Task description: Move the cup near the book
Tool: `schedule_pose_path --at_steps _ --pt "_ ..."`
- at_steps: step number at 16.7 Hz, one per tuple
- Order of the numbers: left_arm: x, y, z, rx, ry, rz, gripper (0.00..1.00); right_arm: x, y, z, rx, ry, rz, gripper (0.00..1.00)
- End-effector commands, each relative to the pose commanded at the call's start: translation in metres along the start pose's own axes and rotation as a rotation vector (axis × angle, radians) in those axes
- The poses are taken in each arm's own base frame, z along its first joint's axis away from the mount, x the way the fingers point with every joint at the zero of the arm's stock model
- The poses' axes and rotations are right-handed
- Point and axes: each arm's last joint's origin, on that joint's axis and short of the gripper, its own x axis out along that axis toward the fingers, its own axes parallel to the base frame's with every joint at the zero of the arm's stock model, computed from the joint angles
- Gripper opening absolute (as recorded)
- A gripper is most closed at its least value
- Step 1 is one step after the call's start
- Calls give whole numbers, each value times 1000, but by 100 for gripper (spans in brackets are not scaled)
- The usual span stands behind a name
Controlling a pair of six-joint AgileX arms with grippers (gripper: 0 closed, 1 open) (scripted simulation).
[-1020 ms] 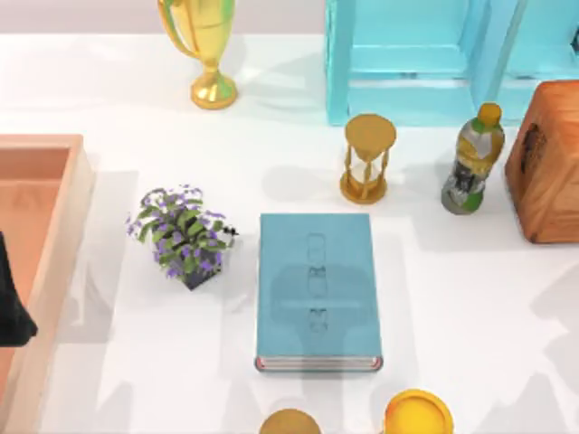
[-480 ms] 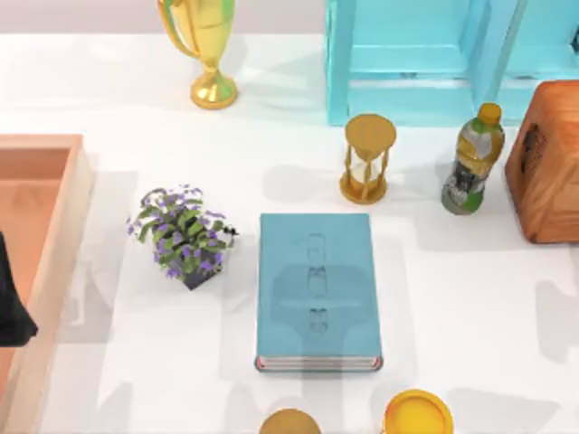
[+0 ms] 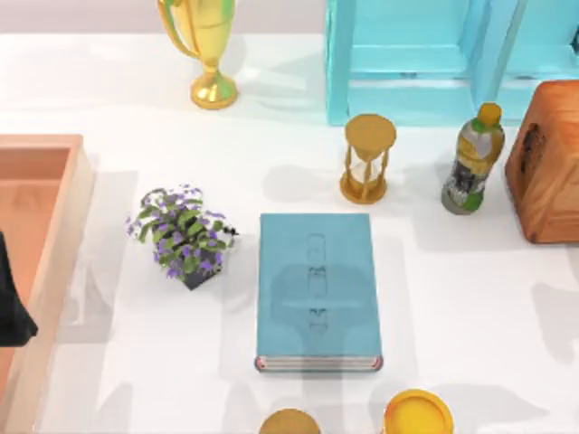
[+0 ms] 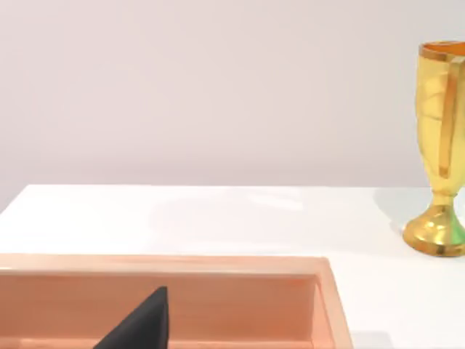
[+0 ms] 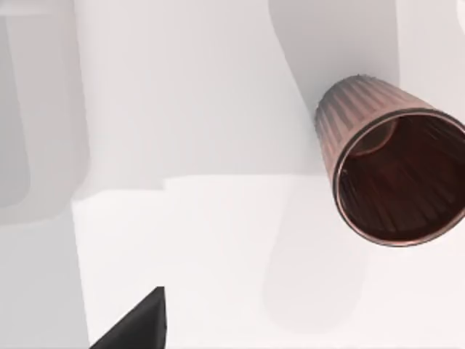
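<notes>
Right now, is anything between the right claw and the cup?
Nothing visible does. In the right wrist view, bare white table lies between the right claw and the cup. The left claw hangs over the wooden tray at the table's left.

cup (image 5: 392,163): showing ribbed copper-pink metal, glossy, dark inside
book (image 3: 317,289): looking matt teal, faintly embossed cover, pale paper edges
trophy (image 3: 206,41): gleaming like polished gold metal
tray (image 4: 330,305): showing smooth pale wood
table (image 3: 470,298): lying smooth, white, slightly glossy

I see a white table (image 3: 470,298) under soft light, and behind it a plain pale wall (image 4: 218,87).
</notes>
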Motion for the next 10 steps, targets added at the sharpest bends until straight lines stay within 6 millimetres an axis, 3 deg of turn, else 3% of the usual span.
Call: schedule_pose_path --at_steps 5,10 --pt "0 0 0 0 0 0 100 11 -1 0 0 0 4 100" --pt "0 0 0 0 0 0 100 64 -6 0 1 1 -13 100"
